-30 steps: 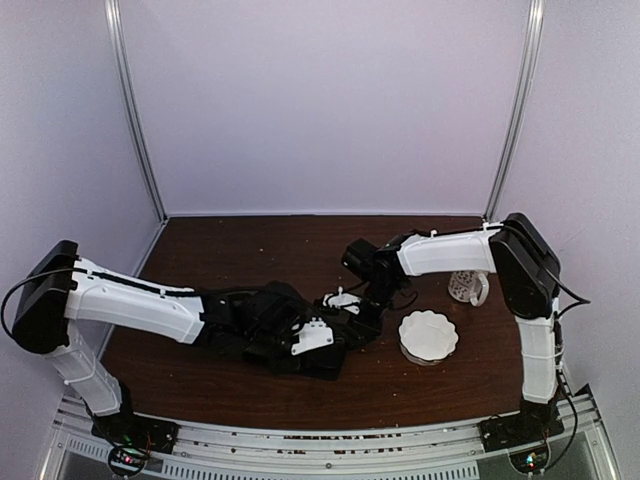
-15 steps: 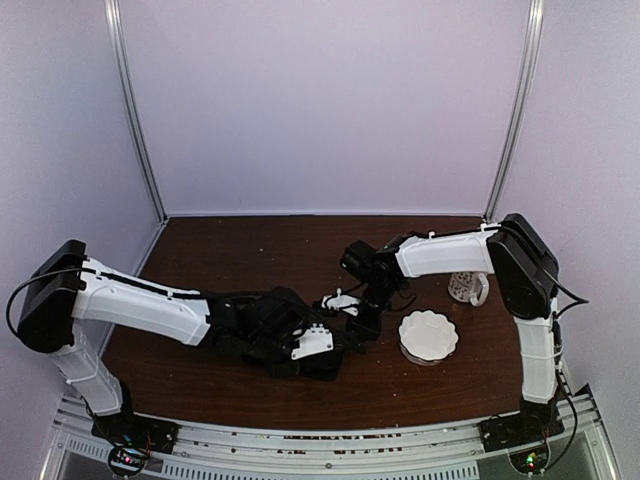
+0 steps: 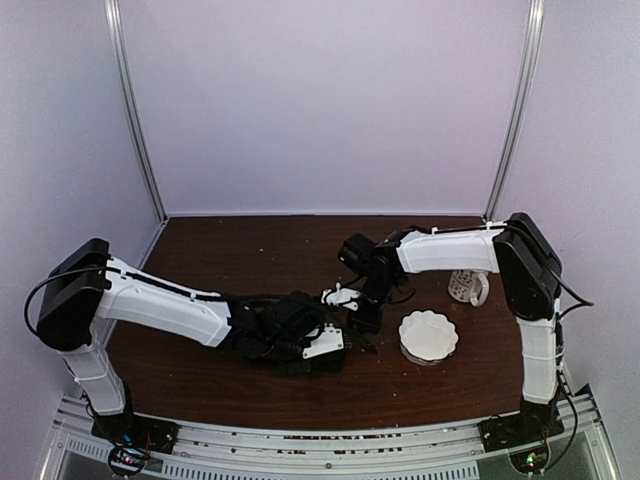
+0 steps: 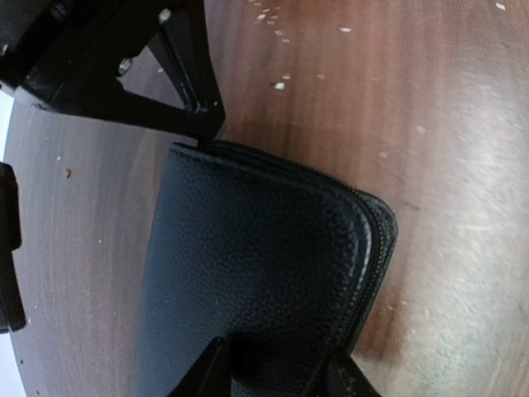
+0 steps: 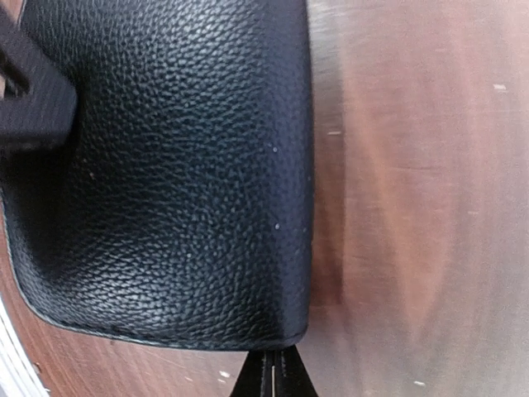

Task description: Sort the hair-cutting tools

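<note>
Progress is judged to be slight. No tool is seen laid out on the brown table (image 3: 250, 250). The white scalloped bowl (image 3: 428, 336), set just to the right of the black zip case (image 4: 264, 265) and apart from it, is seen bare. The case is met from both sides by the two arms. Its zip line (image 4: 364, 273) is seen running shut round the one corner shown in the left wrist view. The opening of the case, the taking out of the tools and their sorting are therefore all judged to be left.

The left gripper (image 4: 275, 357) is set over one end of the case, with its jaws narrowly apart and leather between them. Whether the case is pinched cannot be told. The right gripper (image 5: 273, 376) is pressed fully shut at the case's edge, and whether a zip pull is caught there cannot be told.

The hair-cutting tools are seen in no view and are presumed to lie inside the case. Neither their long axis nor the way they point can be told.
</note>
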`<action>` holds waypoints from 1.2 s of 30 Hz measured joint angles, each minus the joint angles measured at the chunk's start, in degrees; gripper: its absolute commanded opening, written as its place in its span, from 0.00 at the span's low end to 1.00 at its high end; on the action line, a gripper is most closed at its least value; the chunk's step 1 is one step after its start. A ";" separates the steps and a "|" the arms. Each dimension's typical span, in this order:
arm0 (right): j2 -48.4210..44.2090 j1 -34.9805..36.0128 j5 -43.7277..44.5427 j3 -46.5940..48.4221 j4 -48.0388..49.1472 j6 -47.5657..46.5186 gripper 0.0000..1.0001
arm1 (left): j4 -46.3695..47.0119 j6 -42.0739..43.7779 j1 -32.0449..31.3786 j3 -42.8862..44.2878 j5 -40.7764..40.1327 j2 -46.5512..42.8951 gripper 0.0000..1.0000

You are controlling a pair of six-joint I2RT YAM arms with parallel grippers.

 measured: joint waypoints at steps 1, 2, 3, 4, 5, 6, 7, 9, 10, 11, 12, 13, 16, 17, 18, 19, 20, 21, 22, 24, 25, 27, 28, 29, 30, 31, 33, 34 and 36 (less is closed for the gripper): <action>0.00 -0.20 0.48 0.48 -0.09 -0.11 0.00 | 0.09 -0.26 -0.09 0.50 -0.76 0.55 0.31; 0.00 -0.48 1.01 0.90 -0.04 -0.24 0.00 | 0.22 -0.61 -0.22 1.05 -1.70 1.11 0.29; 0.00 -0.72 1.29 1.11 0.04 -0.26 0.00 | 0.37 -0.94 -0.33 1.68 -2.67 1.66 0.27; 0.00 -1.03 1.44 1.20 0.20 -0.28 0.00 | 0.63 -1.27 -0.42 2.08 -3.45 2.01 0.25; 0.00 -1.29 1.46 1.22 0.37 -0.28 0.00 | 0.76 -1.66 -0.48 2.43 -4.07 2.29 0.24; 0.00 -1.46 1.46 1.22 0.46 -0.31 0.00 | 1.05 -2.03 -0.52 2.64 -4.63 2.49 0.23; 0.00 -1.75 1.46 1.09 0.72 -0.37 0.00 | 1.55 -2.51 -0.52 2.78 -5.25 2.71 0.22; -0.07 -1.99 1.46 0.57 1.36 -0.46 0.00 | 1.92 -3.45 -0.52 3.17 -5.92 3.17 0.20; -0.15 -2.03 1.44 0.09 1.70 -0.48 0.00 | 2.01 -4.02 -0.52 3.52 -6.25 3.48 0.20; -0.37 -2.05 1.36 -0.63 2.34 -0.52 0.00 | 2.14 -4.44 -0.52 3.67 -6.45 3.65 0.20; -0.59 -2.10 1.16 -1.18 2.78 -0.55 0.00 | 2.21 -4.90 -0.52 3.85 -6.67 3.78 0.19; -0.87 -2.10 0.92 -1.64 3.13 -0.55 0.00 | 2.21 -5.27 -0.52 3.98 -6.75 3.87 0.19; -1.73 -2.10 -0.48 -2.78 3.91 -0.42 0.00 | 2.16 -6.38 -0.52 4.52 -7.15 4.37 0.18; -1.84 -2.05 -1.09 -2.91 4.02 -0.39 0.00 | 2.16 -6.58 -0.52 4.63 -7.19 4.50 0.18; -1.86 -2.10 -1.55 -3.04 4.13 -0.39 0.00 | 2.14 -6.73 -0.52 4.74 -7.23 4.63 0.17; -1.88 -2.21 -2.03 -3.19 4.24 -0.39 0.00 | 2.12 -6.75 -0.52 4.83 -7.26 4.74 0.16; -1.88 -2.21 -2.29 -3.43 4.42 -0.39 0.00 | 2.08 -6.82 -0.52 4.85 -7.28 4.74 0.15; -1.95 -2.21 -2.34 -3.61 4.59 -0.42 0.00 | 2.05 -6.91 -0.52 4.85 -7.28 4.74 0.12; -2.14 -2.21 -2.36 -3.96 4.92 -0.42 0.00 | 2.08 -6.95 -0.52 4.85 -7.28 4.74 0.09; -2.91 -2.21 -2.27 -4.90 5.75 -0.44 0.00 | 2.27 -7.04 -0.52 4.55 -7.28 4.46 0.05; -3.43 -2.21 -2.16 -5.35 5.86 -0.44 0.00 | 2.78 -7.10 -0.52 4.09 -7.23 4.11 0.03; -4.26 -2.43 -1.88 -6.14 5.92 -0.37 0.00 | 4.63 -7.21 -0.52 2.36 -6.97 2.91 0.00; -4.37 -2.73 -1.75 -6.23 5.90 -0.22 0.00 | 5.42 -7.30 -0.52 1.46 -6.80 2.21 0.00; -4.39 -2.82 -1.57 -6.27 5.88 -0.11 0.00 | 6.71 -7.52 -0.52 0.04 -6.60 1.14 0.00; -4.39 -2.91 -1.25 -6.27 5.81 0.09 0.00 | 7.23 -7.63 -0.52 -0.63 -6.47 0.55 0.00; -4.39 -3.06 -0.94 -6.27 5.75 0.26 0.00 | 7.93 -7.76 -0.52 -1.57 -6.27 -0.31 0.00; -4.33 -3.76 0.35 -5.90 4.52 0.68 0.00 | 8.50 -8.22 -0.24 -2.93 -6.14 -1.64 0.00; -3.96 -3.82 0.44 -5.38 3.98 0.70 0.00 | 8.79 -8.37 -0.13 -2.95 -6.01 -1.60 0.00; -2.95 -3.80 1.22 -3.69 3.19 0.68 0.00 | 9.01 -8.66 -0.02 -2.95 -6.12 -1.44 0.00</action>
